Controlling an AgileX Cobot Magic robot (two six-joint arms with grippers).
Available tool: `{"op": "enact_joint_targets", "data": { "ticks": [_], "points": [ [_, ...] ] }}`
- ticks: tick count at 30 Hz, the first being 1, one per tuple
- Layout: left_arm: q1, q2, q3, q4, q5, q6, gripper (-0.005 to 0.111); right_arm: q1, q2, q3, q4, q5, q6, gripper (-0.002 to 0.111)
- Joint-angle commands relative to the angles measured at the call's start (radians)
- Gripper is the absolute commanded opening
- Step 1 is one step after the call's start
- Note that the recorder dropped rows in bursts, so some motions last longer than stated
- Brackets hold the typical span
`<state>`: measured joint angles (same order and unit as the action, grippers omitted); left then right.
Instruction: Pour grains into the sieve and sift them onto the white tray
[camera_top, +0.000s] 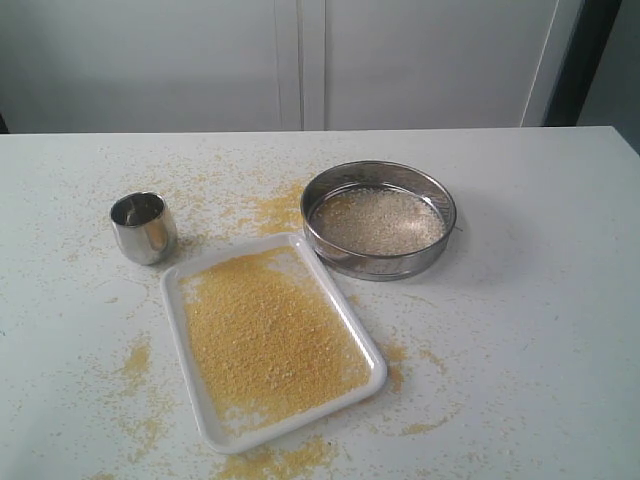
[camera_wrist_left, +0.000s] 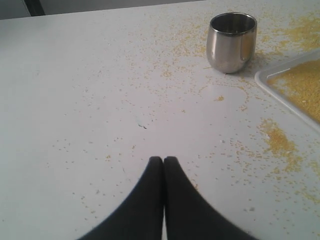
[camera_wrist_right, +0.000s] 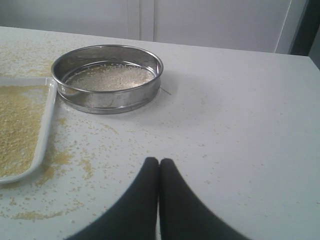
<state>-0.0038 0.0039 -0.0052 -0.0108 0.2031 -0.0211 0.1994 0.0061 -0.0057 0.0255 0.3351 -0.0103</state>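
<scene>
- Left gripper (camera_wrist_left: 163, 160): fingers pressed together, grasping nothing, over the table (camera_top: 540, 330) with the steel cup (camera_top: 143, 228) ahead.
- Right gripper (camera_wrist_right: 159, 161): clenched likewise, empty, facing the sieve (camera_top: 378, 262).
- Sieve: on the table just beside the white tray (camera_top: 222, 425); contains coarse pale grains (camera_top: 378, 220).
- White tray: carries fine yellow meal (camera_top: 265, 335); more lies scattered around it.

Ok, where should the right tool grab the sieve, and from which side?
Probably the sieve's upright steel wall on its right, open-table side, coming down from above with one finger inside and one outside. It looks too wide to span, the wall is thin, and the tray crowds its front-left. The right tool is shut, so open it first.
</scene>
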Motion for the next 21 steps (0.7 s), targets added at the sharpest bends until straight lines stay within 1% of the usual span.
{"op": "enact_joint_targets", "data": {
  "ticks": [1,21],
  "points": [
    [0.001,-0.004,0.005,-0.011,0.028,0.004,0.0,-0.005,-0.006,0.006,0.004,-0.015,-0.012,0.0],
    [0.001,-0.004,0.005,-0.015,0.021,0.021,0.0,-0.005,-0.006,0.006,0.004,-0.015,-0.012,0.0]
  ]
}}
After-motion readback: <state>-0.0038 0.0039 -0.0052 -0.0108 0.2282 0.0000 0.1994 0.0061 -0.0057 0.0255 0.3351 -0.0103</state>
